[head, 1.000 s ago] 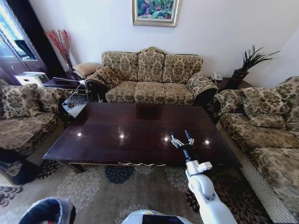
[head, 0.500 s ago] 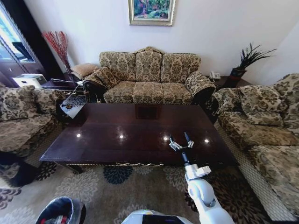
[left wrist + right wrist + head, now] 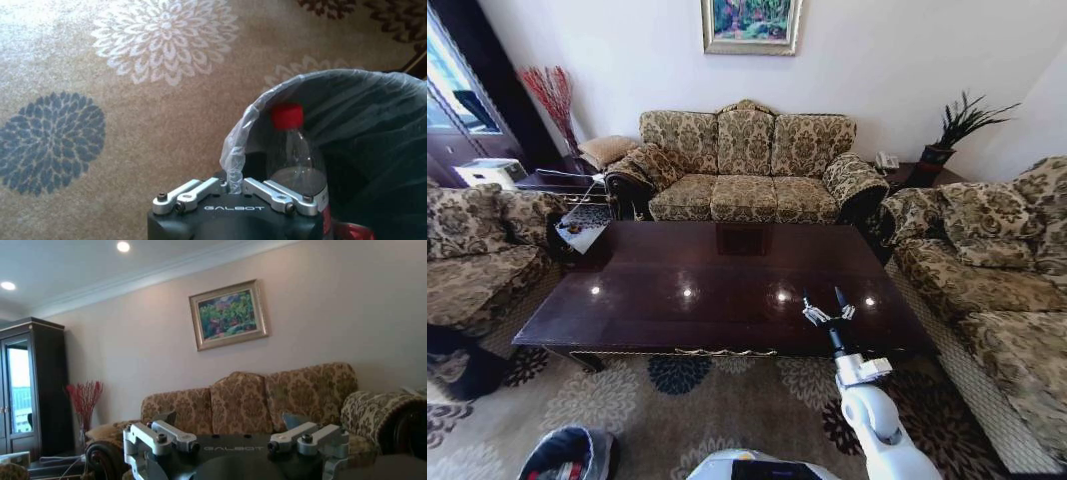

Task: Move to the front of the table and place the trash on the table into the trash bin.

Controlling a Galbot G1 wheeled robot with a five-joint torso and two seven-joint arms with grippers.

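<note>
Before the robot stands the table, its dark glossy top bare but for reflected light spots, with the sofa behind it and the flowered rug under its near edge. Above the table's near right part the right gripper hangs with its fingers apart, holding nothing. Low at the robot's left, above the rug, hangs the bin with its whitish bag puffed at the rim and a clear red-capped bottle upright inside; the left gripper sits just at that rim, its fingers drawn close together with a fold of the bag between them.
</note>
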